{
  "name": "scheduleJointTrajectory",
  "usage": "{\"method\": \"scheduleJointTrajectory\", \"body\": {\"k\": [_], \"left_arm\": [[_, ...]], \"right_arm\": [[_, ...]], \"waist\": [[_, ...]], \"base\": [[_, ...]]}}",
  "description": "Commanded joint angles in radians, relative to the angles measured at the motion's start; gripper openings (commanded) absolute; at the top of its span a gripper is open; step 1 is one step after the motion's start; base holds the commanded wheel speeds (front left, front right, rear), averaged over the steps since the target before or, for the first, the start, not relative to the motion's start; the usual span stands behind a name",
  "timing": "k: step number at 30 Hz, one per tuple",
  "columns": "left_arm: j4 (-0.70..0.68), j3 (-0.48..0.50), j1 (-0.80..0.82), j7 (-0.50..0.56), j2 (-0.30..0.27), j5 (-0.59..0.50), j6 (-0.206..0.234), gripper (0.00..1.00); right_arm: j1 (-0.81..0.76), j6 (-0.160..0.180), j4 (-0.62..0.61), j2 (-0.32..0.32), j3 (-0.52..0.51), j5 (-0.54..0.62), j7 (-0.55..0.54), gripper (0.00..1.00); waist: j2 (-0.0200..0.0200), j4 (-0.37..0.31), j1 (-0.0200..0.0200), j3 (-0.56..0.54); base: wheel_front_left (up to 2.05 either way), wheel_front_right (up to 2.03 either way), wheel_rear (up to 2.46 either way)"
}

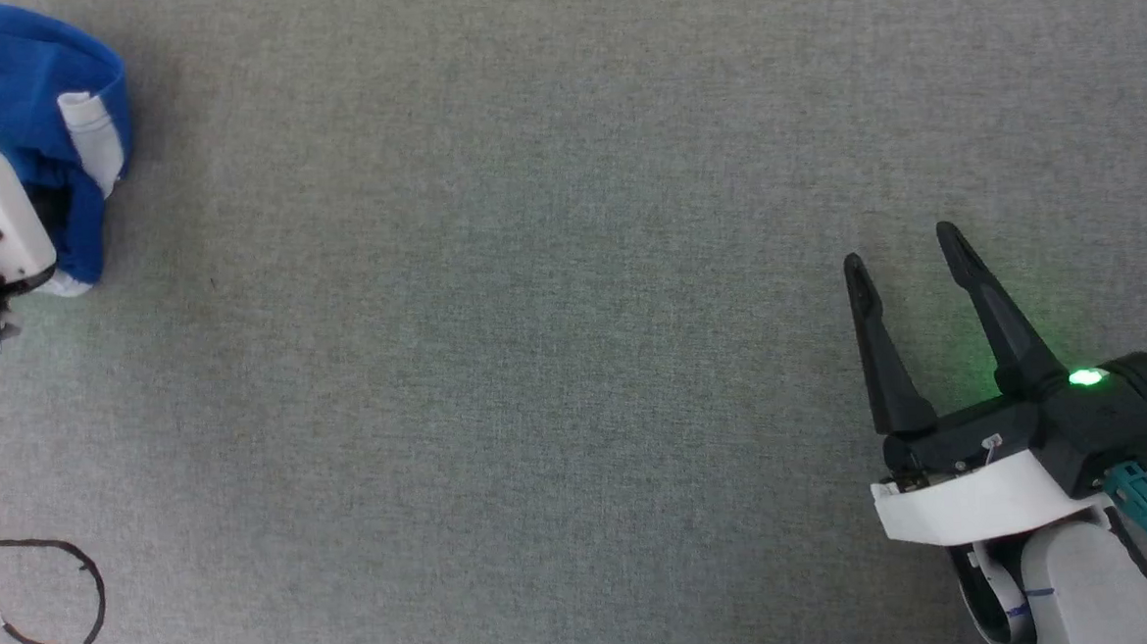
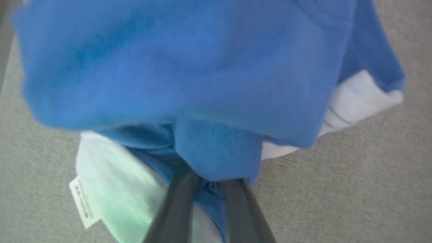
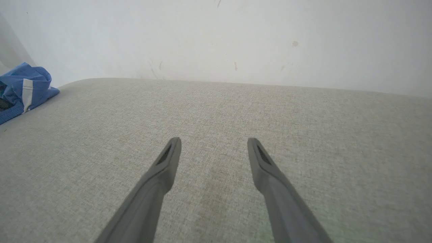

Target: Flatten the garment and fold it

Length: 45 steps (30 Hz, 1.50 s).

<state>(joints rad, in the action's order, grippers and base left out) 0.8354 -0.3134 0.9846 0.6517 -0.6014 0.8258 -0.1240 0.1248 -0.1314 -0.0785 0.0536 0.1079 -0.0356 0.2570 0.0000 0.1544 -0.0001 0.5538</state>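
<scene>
Bunched blue shorts (image 1: 11, 86) at 10 o'clock on the grey fabric worktop (image 1: 536, 363). On them, left gripper (image 2: 212, 184) narrow, fingers pinching a blue fold. White care label (image 2: 82, 202) at 8 o'clock in its wrist view. At 4 o'clock, right gripper (image 1: 900, 248) has jaws wide over bare worktop, well apart from shorts.

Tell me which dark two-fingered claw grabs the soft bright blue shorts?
The left gripper: its fingers pinch the shorts. The right gripper stands open, holding nothing.
</scene>
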Motion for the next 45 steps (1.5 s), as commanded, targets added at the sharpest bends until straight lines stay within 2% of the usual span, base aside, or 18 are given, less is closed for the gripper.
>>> {"method": "scheduleJointTrajectory", "body": {"k": [1, 6, 13, 16, 20, 23, 28, 37, 40, 45], "left_arm": [[0.017, -0.025, -0.048, -0.018, 0.037, 0.009, -0.007, 0.0], [-0.029, -0.075, -0.067, -0.154, -0.013, -0.015, -0.007, 0.0], [-0.135, -0.118, -0.088, -0.477, -0.089, -0.059, -0.007, 0.0], [-0.181, -0.139, -0.104, -0.592, -0.098, -0.081, -0.007, 0.0], [-0.242, -0.157, -0.13, -0.695, -0.08, -0.096, -0.007, 0.0], [-0.3, -0.174, -0.16, -0.736, -0.055, -0.102, -0.004, 0.0], [-0.411, -0.189, -0.223, -0.769, -0.021, -0.102, 0.025, 0.0], [-0.601, -0.246, -0.31, -0.755, 0.054, -0.099, 0.072, 0.0], [-0.623, -0.265, -0.32, -0.751, 0.073, -0.105, 0.081, 0.0], [-0.632, -0.32, -0.342, -0.75, 0.141, -0.12, 0.095, 0.0]], "right_arm": [[0.012, 0.001, 0.005, -0.003, 0.003, -0.006, 0.005, 1.0], [0.002, 0.001, 0.026, -0.003, 0.012, -0.028, 0.005, 1.0], [-0.028, 0.001, 0.058, -0.003, -0.021, -0.051, 0.005, 1.0], [-0.042, 0.001, 0.061, -0.003, -0.048, -0.053, 0.005, 1.0], [-0.06, 0.001, 0.065, -0.003, -0.07, -0.053, 0.005, 1.0], [-0.071, 0.001, 0.074, -0.003, -0.083, -0.059, 0.005, 1.0], [-0.084, 0.001, 0.078, -0.003, -0.113, -0.057, 0.005, 1.0], [-0.113, 0.001, 0.072, -0.003, -0.158, -0.055, 0.005, 1.0], [-0.114, 0.001, 0.072, -0.003, -0.157, -0.057, 0.005, 1.0], [-0.116, 0.001, 0.076, -0.003, -0.149, -0.063, 0.005, 1.0]], "waist": [[0.0, 0.0, 0.0001, -0.031], [0.0, 0.006, 0.0001, -0.124], [0.0, -0.003, 0.0001, -0.289], [0.0, -0.004, 0.0001, -0.35], [0.0, -0.012, 0.0001, -0.413], [0.0, -0.024, 0.0001, -0.452], [0.0, -0.049, 0.0001, -0.496], [0.0, -0.129, 0.0001, -0.513], [0.0, -0.157, 0.0001, -0.509], [0.0, -0.233, 0.0001, -0.491]], "base": [[0.0, 0.0, 0.0], [0.0, 0.0, 0.0], [0.0, 0.0, 0.0], [0.0, 0.0, 0.0], [0.0, 0.0, 0.0], [0.0, 0.0, 0.0], [0.0, 0.0, 0.0], [0.0, 0.0, 0.0], [0.0, 0.0, 0.0], [0.0, 0.0, 0.0]]}}
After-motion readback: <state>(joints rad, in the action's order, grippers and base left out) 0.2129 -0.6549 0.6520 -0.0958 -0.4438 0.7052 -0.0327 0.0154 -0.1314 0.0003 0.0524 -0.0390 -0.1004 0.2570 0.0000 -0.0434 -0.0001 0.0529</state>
